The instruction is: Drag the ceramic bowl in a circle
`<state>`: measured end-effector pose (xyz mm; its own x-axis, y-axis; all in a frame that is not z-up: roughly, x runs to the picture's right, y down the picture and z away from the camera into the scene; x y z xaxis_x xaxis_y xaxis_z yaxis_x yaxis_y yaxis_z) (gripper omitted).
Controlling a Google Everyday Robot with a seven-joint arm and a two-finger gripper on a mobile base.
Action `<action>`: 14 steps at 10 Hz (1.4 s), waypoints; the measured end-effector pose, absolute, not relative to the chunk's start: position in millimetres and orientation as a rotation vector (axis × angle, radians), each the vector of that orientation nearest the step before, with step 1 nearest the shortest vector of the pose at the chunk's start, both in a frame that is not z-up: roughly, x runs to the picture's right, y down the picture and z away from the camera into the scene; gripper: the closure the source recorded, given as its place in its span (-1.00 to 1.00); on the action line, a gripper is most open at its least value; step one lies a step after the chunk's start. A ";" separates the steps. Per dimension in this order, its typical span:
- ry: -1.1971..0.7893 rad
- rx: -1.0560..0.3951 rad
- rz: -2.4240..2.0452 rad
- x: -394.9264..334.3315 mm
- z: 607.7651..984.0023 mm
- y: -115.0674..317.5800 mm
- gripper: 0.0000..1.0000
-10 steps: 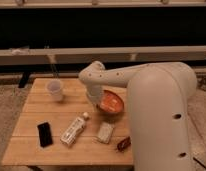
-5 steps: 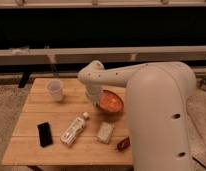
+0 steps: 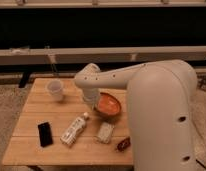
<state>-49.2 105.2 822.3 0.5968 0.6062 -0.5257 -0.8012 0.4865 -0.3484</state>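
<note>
The ceramic bowl is a round, glossy orange bowl held tilted above the wooden table, right of centre. My white arm reaches in from the right and bends down over the bowl's left rim. The gripper is at the bowl's left edge, mostly hidden behind the wrist. The small translucent white plastic cup stands apart at the table's back left.
A black phone lies at the front left. A white bottle lies on its side in front of the bowl. A pale packet and a small dark red item lie at the front right.
The bowl and the gripper have shifted slightly toward the front of the table. The other objects have not moved.
</note>
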 end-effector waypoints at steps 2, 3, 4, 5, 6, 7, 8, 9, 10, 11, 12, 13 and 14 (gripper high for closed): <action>0.359 -0.599 0.870 -40.4 826.9 99.6 1.00; 0.362 -0.597 0.865 -38.7 828.2 98.1 1.00; 0.363 -0.592 0.852 -42.7 828.8 97.3 1.00; 0.361 -0.592 0.843 -50.8 827.6 99.0 1.00; 0.358 -0.589 0.838 -55.3 828.0 97.0 1.00; 0.360 -0.586 0.834 -53.9 831.3 93.3 1.00; 0.362 -0.583 0.833 -50.5 836.1 87.5 1.00; 0.364 -0.583 0.829 -44.7 837.3 86.4 1.00; 0.370 -0.583 0.829 -39.4 835.7 88.8 1.00; 0.373 -0.581 0.829 -35.5 834.0 91.2 1.00; 0.375 -0.580 0.824 -28.8 829.2 96.3 1.00; 0.380 -0.582 0.814 -24.1 824.0 101.5 1.00; 0.383 -0.583 0.807 -21.9 821.0 104.6 1.00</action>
<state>-21.9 104.6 821.0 0.6374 0.5610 -0.5283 -0.7640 0.5495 -0.3382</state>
